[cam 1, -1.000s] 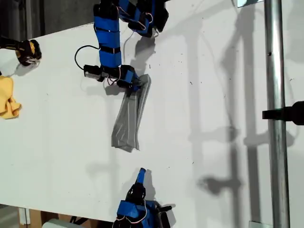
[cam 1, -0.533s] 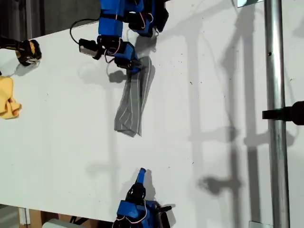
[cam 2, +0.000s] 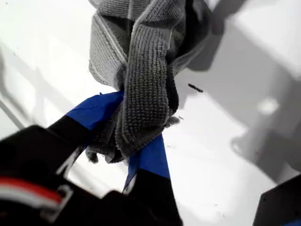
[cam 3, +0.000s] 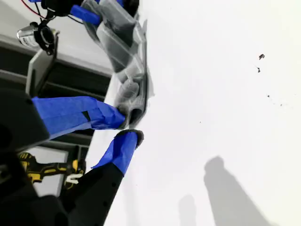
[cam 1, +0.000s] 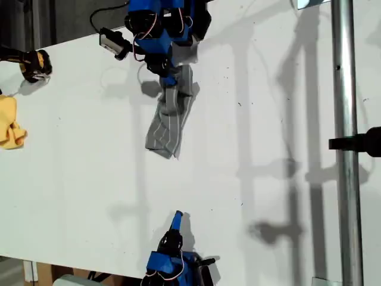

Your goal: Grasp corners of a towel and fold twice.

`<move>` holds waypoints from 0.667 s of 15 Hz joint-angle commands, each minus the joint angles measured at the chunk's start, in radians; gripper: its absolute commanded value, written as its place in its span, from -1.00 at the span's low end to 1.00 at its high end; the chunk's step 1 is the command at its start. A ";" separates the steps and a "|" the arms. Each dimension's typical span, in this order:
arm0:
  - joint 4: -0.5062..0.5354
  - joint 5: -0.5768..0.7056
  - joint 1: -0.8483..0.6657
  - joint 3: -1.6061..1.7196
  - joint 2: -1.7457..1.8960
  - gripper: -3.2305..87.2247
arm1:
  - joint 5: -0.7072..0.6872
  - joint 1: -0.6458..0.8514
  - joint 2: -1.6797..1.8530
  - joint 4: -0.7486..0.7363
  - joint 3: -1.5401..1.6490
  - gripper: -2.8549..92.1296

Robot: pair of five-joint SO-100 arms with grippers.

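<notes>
On the white tabletop (cam 1: 77, 173), the soft grey white-striped towel (cam 1: 169, 119) lies bunched near the exterior view's top. Only the first wrist view shows my first claw (cam 2: 129, 136) clenched on it. My second claw (cam 3: 129, 127) is released, empty.

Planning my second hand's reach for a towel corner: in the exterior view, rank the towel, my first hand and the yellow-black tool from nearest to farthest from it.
1. The towel: its free end lies mid-table, up the exterior view from my second hand.
2. My first hand: it clamps the towel's far end near that view's top edge.
3. The yellow-black tool: it sits at that view's upper left.
</notes>
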 commanded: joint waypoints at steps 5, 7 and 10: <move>-0.003 0.000 0.002 -0.049 0.006 -0.80 | -0.239 0.074 -0.457 -0.256 -0.403 -0.94; 0.005 0.000 0.006 -0.058 0.006 -0.80 | -0.285 0.086 -0.535 -0.250 -0.526 -0.94; 0.002 0.003 0.006 -0.055 0.006 -0.80 | -0.336 0.126 -0.588 -0.233 -0.624 -0.94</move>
